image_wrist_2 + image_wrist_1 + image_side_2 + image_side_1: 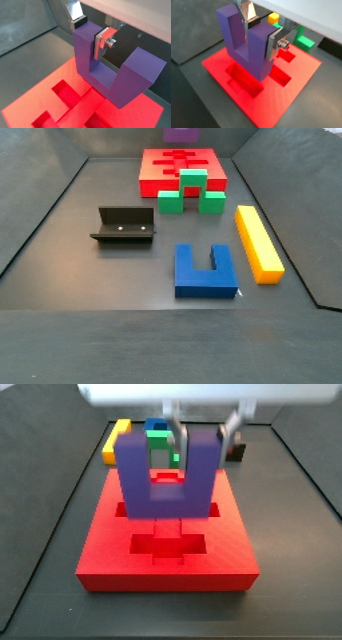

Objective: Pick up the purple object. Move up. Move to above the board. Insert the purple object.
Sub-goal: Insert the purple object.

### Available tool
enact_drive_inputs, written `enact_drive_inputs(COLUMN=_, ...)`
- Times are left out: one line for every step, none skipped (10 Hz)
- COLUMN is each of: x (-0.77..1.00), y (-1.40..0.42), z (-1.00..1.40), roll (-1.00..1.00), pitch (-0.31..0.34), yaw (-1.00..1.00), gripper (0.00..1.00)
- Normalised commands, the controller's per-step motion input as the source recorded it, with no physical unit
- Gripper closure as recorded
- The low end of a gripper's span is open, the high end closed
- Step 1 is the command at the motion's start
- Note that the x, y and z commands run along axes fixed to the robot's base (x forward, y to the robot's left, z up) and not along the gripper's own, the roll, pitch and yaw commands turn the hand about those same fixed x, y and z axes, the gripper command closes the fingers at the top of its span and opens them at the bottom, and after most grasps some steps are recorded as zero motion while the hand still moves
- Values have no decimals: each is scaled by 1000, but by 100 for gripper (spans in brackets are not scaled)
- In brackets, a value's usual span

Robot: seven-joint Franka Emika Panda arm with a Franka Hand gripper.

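Observation:
My gripper (258, 30) is shut on one prong of the purple object (238, 40), a purple U-shaped block held with its prongs up and its bar down. It hangs over the board (264, 107), a flat red slab with recessed cut-outs, above the middle cut-outs. The same grip shows in a wrist view, with the gripper (90, 32), the purple object (127, 75) and the board (40, 102). In a side view the gripper (201, 424) holds the purple object (163, 489) over the board (167, 569). In a side view the purple object (179, 133) shows just above the board (154, 168).
A green U-shaped block (191, 193) stands by the board's near edge. The fixture (124, 225), a blue U-shaped block (206, 268) and a long yellow bar (258, 241) lie on the grey floor. Dark walls ring the floor.

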Motion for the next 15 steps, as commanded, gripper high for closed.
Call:
enact_drive_inputs(x=163, y=-389, z=-606, roll=116, pitch=-26, yaw=0, gripper=100)
enact_drive_inputs(x=51, y=-189, z=-371, roll=0, pitch=-46, yaw=0, gripper=100)
enact_drive_inputs(x=0, y=-54, z=-289, roll=-26, pitch=-23, yaw=0, gripper=100)
enact_drive_inputs(x=0, y=0, z=-177, roll=-14, pitch=-10, yaw=0, gripper=100)
enact_drive_inputs(x=-89, y=71, z=-143, roll=-34, pitch=-50, yaw=169, gripper=100)
enact_drive_inputs(x=-43, y=31, z=-231, roll=-49, pitch=-106, yaw=269, gripper=100)
enact_drive_inputs(x=0, y=0, z=-260, roll=-13, pitch=-107, yaw=209, gripper=100)
enact_drive_inputs(x=54, y=-74, z=-249, roll=-4, pitch=-66, yaw=86, gripper=100)
enact_drive_inputs(x=200, y=-91, z=-203, roll=0, pitch=-7, yaw=0, gripper=100)
enact_drive_inputs(x=214, y=0, z=-203, roll=7, pitch=0, yaw=-31, gripper=100)
enact_drive_inputs(x=243, y=-6, z=-214, roll=10, pitch=0, yaw=-77, gripper=100)
enact_drive_inputs(x=103, y=-51, z=-403, roll=26, pitch=0, yaw=-129, gripper=100)
enact_drive_inputs(x=69, y=-3, z=-577, roll=31, pitch=0, yaw=-137, gripper=100)
enact_drive_inputs(x=37, y=0, z=-657, roll=29, pitch=0, yaw=-134, gripper=100)
enact_drive_inputs(x=0, y=0, z=-711, roll=17, pitch=0, yaw=-129, gripper=100)
